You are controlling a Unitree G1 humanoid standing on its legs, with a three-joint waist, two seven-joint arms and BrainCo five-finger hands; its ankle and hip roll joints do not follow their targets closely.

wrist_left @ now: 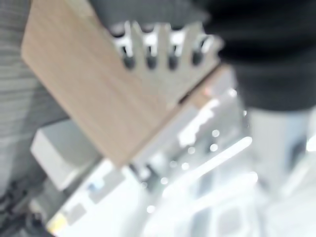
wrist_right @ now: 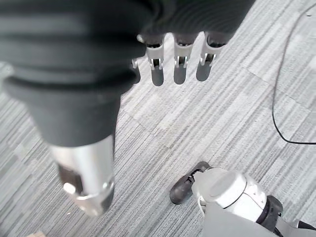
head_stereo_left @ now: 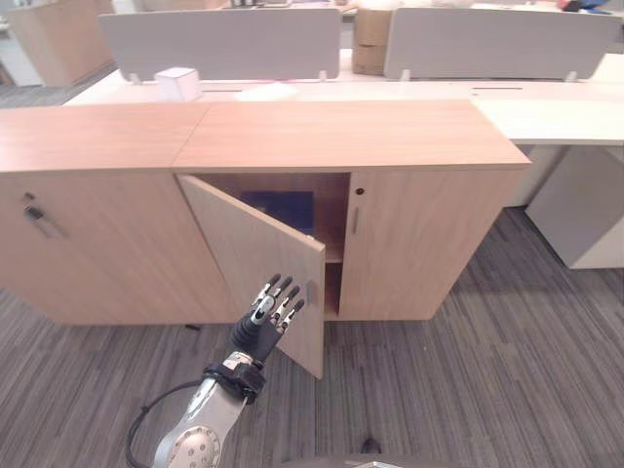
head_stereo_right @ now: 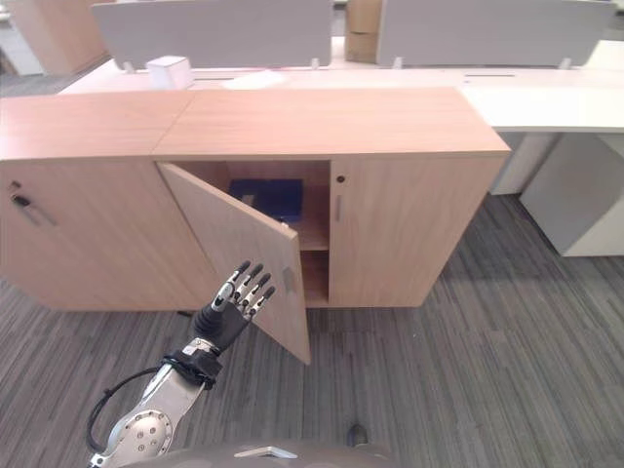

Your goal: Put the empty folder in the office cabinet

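You are looking down at a grey striped carpet floor (head_stereo_left: 507, 351) in an office, with a low wooden office cabinet (head_stereo_left: 341, 136) standing in front of white desks (head_stereo_left: 546, 112) that carry two grey divider screens (head_stereo_left: 224, 41). One small white box (head_stereo_left: 177, 83) sits on the desk behind the cabinet. The cabinet's one open door (head_stereo_left: 258, 263) swings out towards you, and one blue folder (head_stereo_left: 283, 208) lies inside on the upper shelf. Your left hand (head_stereo_left: 271, 310) is raised in front of the door's outer face, near its handle, fingers straight and spread, holding nothing. Your right hand (wrist_right: 163, 59) hangs over the carpet, fingers straight and relaxed, also holding nothing.
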